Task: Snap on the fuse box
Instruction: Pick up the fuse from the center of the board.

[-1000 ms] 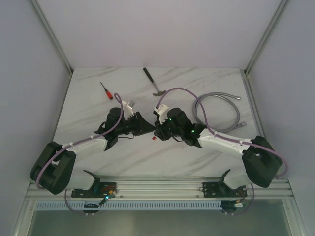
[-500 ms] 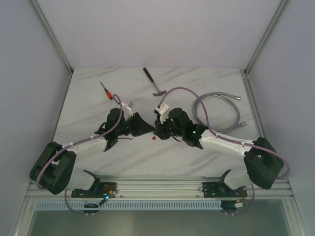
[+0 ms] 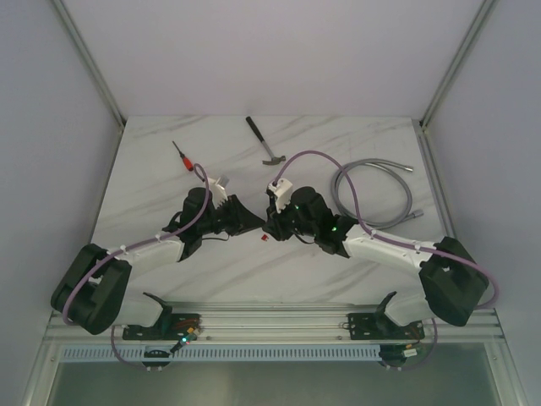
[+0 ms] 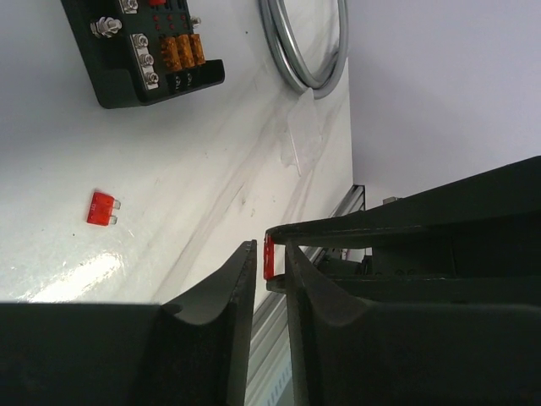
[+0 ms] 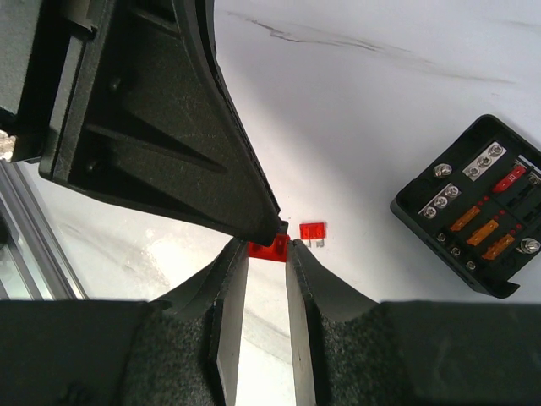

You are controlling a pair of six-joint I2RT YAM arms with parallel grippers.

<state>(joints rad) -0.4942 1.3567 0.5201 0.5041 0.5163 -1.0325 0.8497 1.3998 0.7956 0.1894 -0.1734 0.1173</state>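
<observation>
The fuse box (image 5: 470, 207) is an open black box with orange and red fuses, lying on the table; it also shows in the left wrist view (image 4: 144, 52). In the top view the right arm hides it. My right gripper (image 5: 267, 254) is shut on a small red fuse (image 5: 269, 248) held above the table. My left gripper (image 4: 269, 266) meets it tip to tip, with its jaws narrowly apart on either side of that fuse (image 4: 269, 256) and a small gap on each side. In the top view the left gripper (image 3: 257, 223) and right gripper (image 3: 270, 226) touch mid-table.
A second loose red fuse (image 5: 312, 230) lies on the table below the grippers, seen also from the left wrist (image 4: 101, 208) and from above (image 3: 265, 238). A coiled grey hose (image 3: 376, 193), a hammer (image 3: 264, 142) and a red screwdriver (image 3: 183, 156) lie farther back. A clear plastic piece (image 4: 300, 139) lies near the hose.
The right wrist has shifted slightly up and to the right while staying against the left gripper. The left arm has hardly moved.
</observation>
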